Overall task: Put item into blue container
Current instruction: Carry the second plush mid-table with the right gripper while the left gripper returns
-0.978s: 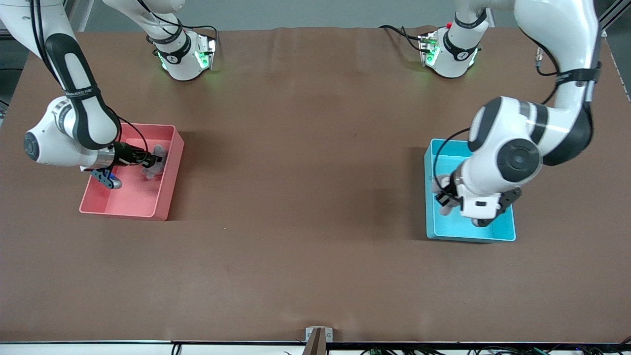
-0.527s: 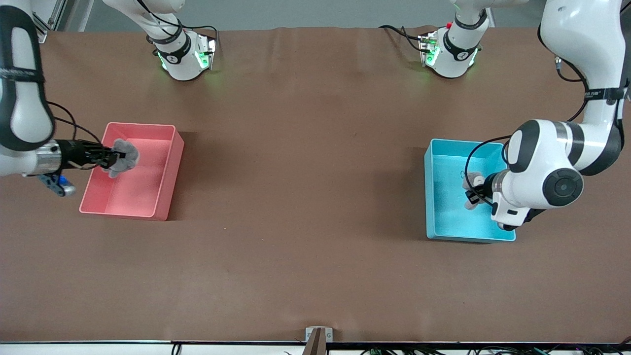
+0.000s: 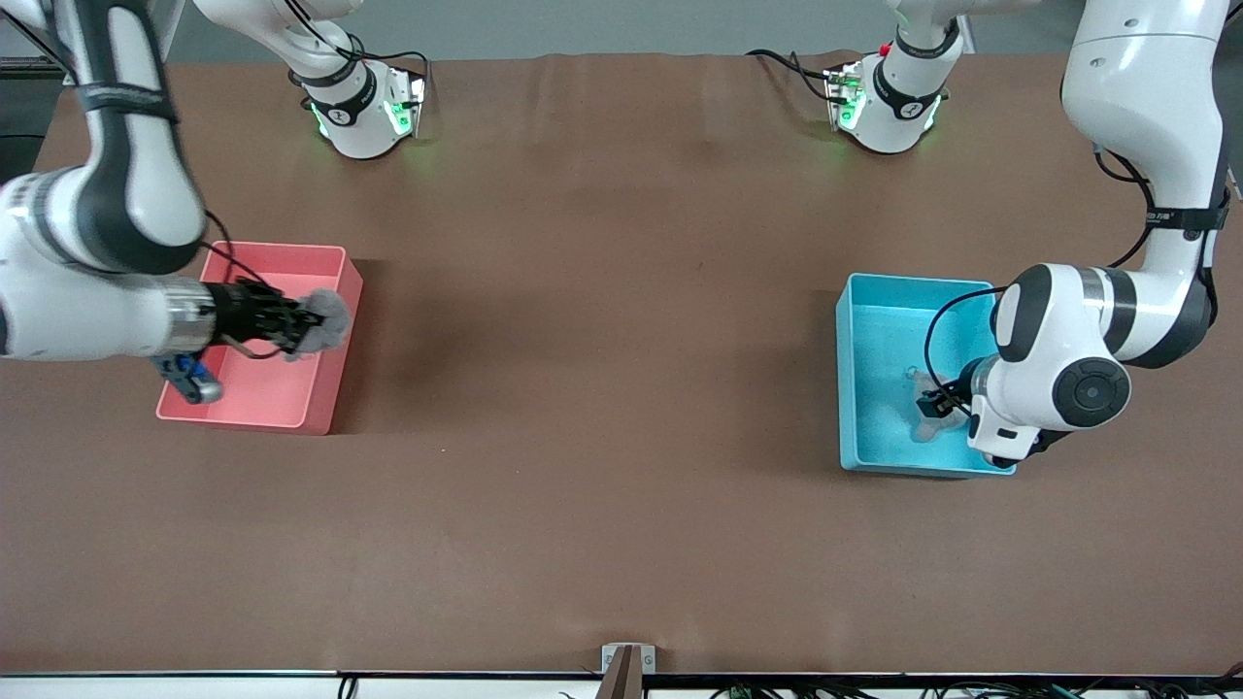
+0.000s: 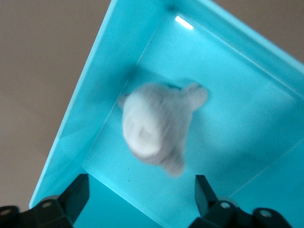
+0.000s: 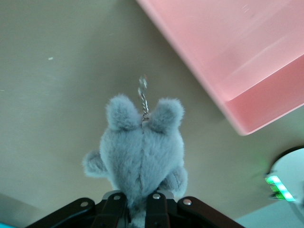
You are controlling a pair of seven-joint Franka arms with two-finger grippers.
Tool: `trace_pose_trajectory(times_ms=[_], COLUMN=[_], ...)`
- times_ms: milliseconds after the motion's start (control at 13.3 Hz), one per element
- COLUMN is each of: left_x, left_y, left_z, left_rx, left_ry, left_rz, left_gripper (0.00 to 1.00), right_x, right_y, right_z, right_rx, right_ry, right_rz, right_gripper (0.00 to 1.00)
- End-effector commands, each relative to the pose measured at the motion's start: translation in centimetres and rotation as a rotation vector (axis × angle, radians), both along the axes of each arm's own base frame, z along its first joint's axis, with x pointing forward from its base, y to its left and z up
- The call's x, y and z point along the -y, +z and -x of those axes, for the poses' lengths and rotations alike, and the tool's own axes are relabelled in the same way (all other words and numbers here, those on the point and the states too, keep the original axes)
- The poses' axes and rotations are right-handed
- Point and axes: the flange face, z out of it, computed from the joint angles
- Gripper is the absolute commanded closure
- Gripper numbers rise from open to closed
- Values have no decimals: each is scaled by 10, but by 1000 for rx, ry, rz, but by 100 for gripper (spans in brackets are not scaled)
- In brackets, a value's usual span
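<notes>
A pale plush toy (image 4: 156,128) lies inside the cyan-blue rectangular plastic bin (image 3: 859,320) at the frame's right, just below the left hand (image 4: 142,202), whose fingers are spread apart. At the frame's left, the right hand (image 3: 296,325) clamps a grey furry plush toy (image 3: 325,320) above the pink-red plastic bin (image 3: 325,408).

On my brown table (image 3: 602,388) I see a pink-red bin (image 3: 335,369), rectangular with straight walls, lying toward the right arm's end. A small metal bracket (image 3: 627,660) sits at the table edge nearest the front camera.

Brown table (image 3: 602,388) bears pink bin (image 3: 335,374), blue container (image 3: 847,388).
</notes>
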Motion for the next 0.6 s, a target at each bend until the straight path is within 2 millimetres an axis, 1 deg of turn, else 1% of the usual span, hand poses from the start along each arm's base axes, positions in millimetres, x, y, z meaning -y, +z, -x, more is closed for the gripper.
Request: trace_pose_trajectory(times_ms=[0, 75, 151, 226, 301, 376, 452, 527], left_x=[1, 6, 23, 37, 47, 53, 62, 77], left_y=[39, 49, 59, 69, 81, 91, 97, 102], left_z=[4, -1, -3, -5, -6, -9, -9, -8], left_rx=[14, 34, 54, 70, 76, 80, 86, 88], left_ry=[-108, -114, -114, -107, -102, -92, -86, -88], left_rz=[22, 28, 56, 90, 115, 140, 168, 202], left_gripper=[0, 0, 0, 0, 0, 0, 0, 0], right_x=[-89, -124, -156, -184, -217, -246, -270, -291], right_y=[2, 2, -6, -22, -35, -55, -71, -89], right_z=[5, 10, 14, 17, 24, 31, 37, 44], right_rx=[41, 65, 85, 98, 119, 131, 154, 170], right_ry=[-85, -111, -137, -170, -194, -229, -254, -271], right_rz=[64, 81, 97, 115, 126, 143, 150, 156], right_gripper=[98, 98, 98, 98, 98, 99, 99, 99])
